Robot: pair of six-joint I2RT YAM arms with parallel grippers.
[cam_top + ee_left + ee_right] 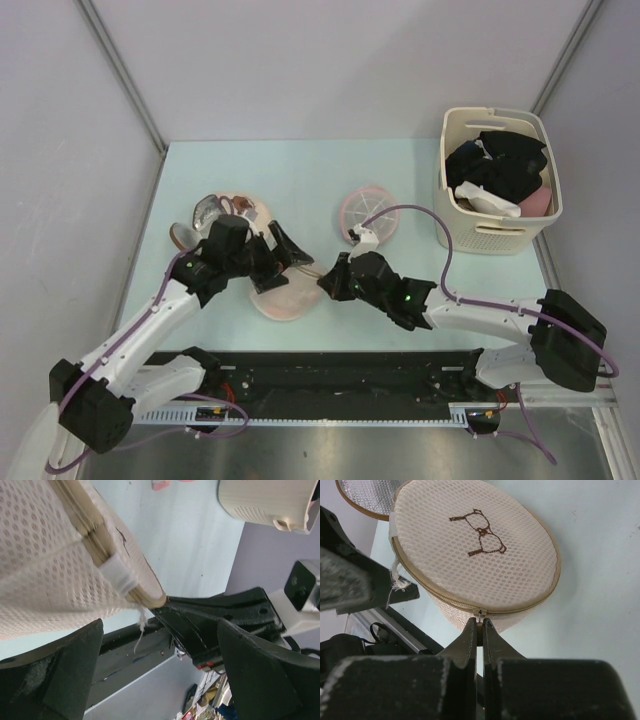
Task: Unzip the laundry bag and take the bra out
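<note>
The laundry bag [287, 298], a pale pink-cream mesh drum with a brown glasses mark on its round top [475, 555], lies on the table between my two arms. My right gripper [480, 625] is shut on the small metal zipper pull [480, 614] at the bag's near rim, on the bag's right side in the top view [326, 283]. My left gripper [160, 672] stands open at the bag's left edge [275, 257]. Nothing is between its fingers [65, 675]. The bag's tan seam and white tab [117, 575] sit just above them. The zip looks closed. The bra is hidden.
A cream basket [500, 232] with black and white clothes stands at the back right. A flat pink disc with white spokes [368, 213] lies mid-table. A beige dome with silver lining [212, 212] sits behind my left arm. A black rail [340, 372] runs along the near edge.
</note>
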